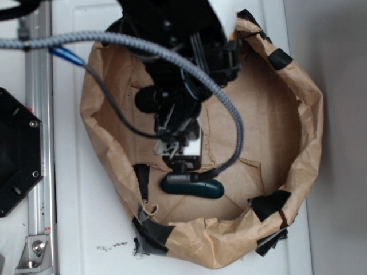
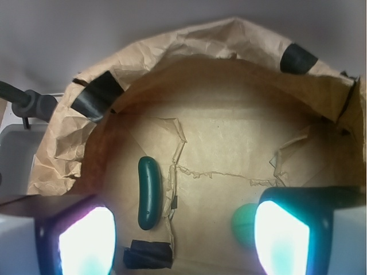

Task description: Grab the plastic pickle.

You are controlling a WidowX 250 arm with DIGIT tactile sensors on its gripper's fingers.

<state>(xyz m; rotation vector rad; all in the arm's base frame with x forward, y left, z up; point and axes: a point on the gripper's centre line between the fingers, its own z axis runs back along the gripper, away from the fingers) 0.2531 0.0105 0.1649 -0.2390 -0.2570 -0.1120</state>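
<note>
We look down on a white tabletop (image 1: pixel 92 229) where a low ring of crumpled brown paper (image 1: pixel 298 143), patched with black tape, walls in a small work area. We take the paper wall to be there so the toys cannot roll off. Our black robot arm reaches into the ring from the top of the overhead view, with a grey braided cable (image 1: pixel 229 114) looping across it.

The plastic pickle (image 1: pixel 193 187), dark green, smooth and capsule-shaped, lies flat on the paper floor near the front wall, crosswise to the arm. In the overhead view our tool (image 1: pixel 179 160) hangs just above and behind it, nearly over its left half.

In the wrist view the two fingers (image 2: pixel 86 240) frame the bottom corners, spread wide with nothing between them. The pickle (image 2: pixel 149 192) lies lengthwise, just inside the left finger, so it is off-centre in the gap. A lighter green ball (image 2: pixel 243 224) peeks out beside the right finger. We judge the tool must shift sideways to centre over the pickle.
</note>
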